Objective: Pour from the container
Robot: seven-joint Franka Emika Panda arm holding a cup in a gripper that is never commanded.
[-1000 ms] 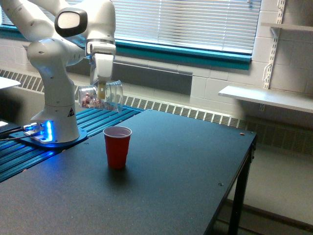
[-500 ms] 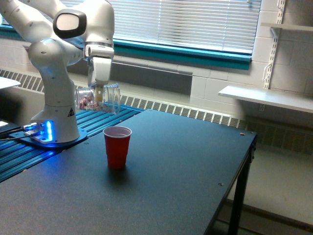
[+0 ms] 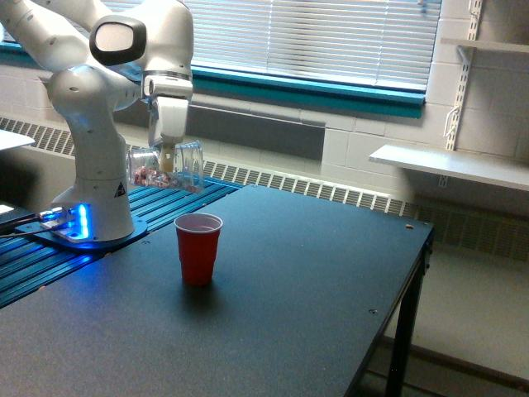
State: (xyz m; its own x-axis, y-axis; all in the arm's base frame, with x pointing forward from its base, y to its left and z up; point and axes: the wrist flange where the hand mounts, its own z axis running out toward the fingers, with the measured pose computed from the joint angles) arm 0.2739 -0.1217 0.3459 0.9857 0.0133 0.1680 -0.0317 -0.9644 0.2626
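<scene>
Exterior view, sole view on record. Landmark for all placements: the red cup [image 3: 198, 247].

Item 1, red cup. Opaque red plastic, pale inside, standing upright on the black table [image 3: 297, 298], mouth open to the ceiling.

Item 2, my claw [image 3: 168, 157]. Hangs above the red cup and off toward the exterior view's left of it, fingers pointing nearly level, closed across the middle of the clear plastic cup [image 3: 165, 165].

Item 3, clear plastic cup. Held in the air on its side, roughly level, its open mouth toward the exterior view's right and its base toward the exterior view's left. It sits higher than the red cup's rim and is apart from it; the mouth is above and just to the left of the red cup's rim. Small pinkish-red and white pieces [image 3: 147, 174] lie along the lower wall near the base end.

Item 4, my arm's white base [image 3: 91, 198]. Stands to the exterior view's left of the red cup and farther back, with a blue light glowing at its foot, on a ribbed blue surface [image 3: 50, 265] that meets the table's edge.

Item 5, black table. Bears the red cup near its left part; the surface to the exterior view's right of the cup is plain dark top.
</scene>
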